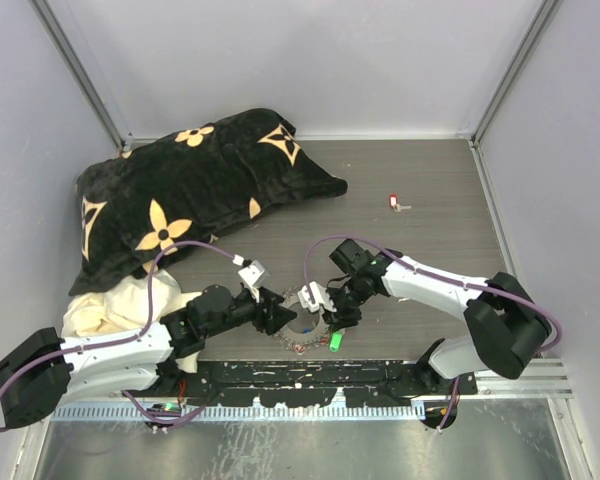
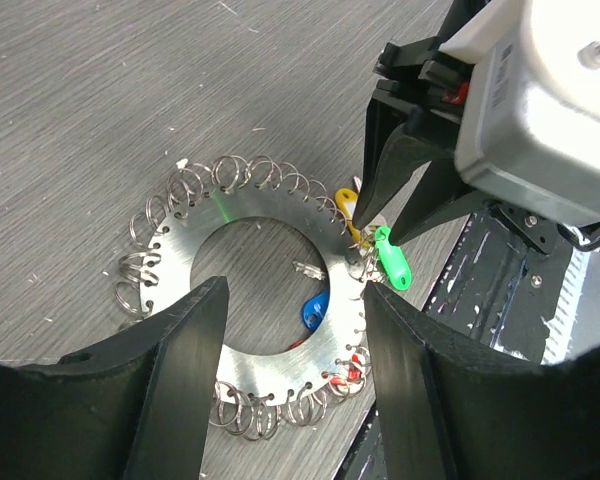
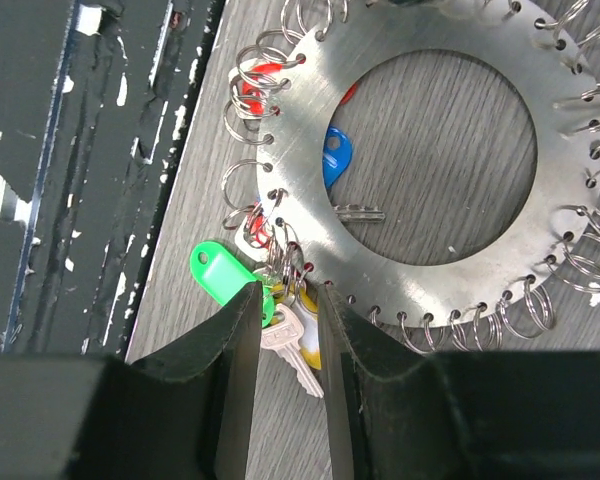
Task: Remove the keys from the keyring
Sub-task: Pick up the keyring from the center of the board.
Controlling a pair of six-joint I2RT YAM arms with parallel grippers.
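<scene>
The keyring (image 2: 242, 238) is a flat silvery disc edged with small wire loops, lying on the table near the front rail (image 1: 302, 338). On it hang keys with a green head (image 3: 215, 268), a blue head (image 3: 336, 160) and a red head (image 3: 260, 85), plus a silver key on a yellow tag (image 3: 298, 352). My right gripper (image 3: 288, 300) stands open by a narrow gap, straddling the silver key and yellow tag beside the green one. My left gripper (image 2: 292, 290) is part open over the disc's near edge, holding nothing. A lone red-headed key (image 1: 396, 203) lies toward the back, right of centre.
A black pillow with tan flowers (image 1: 190, 190) fills the back left, with a cream cloth (image 1: 110, 305) in front of it. The black base rail (image 1: 310, 378) runs just beside the keyring. Pale walls close in on three sides.
</scene>
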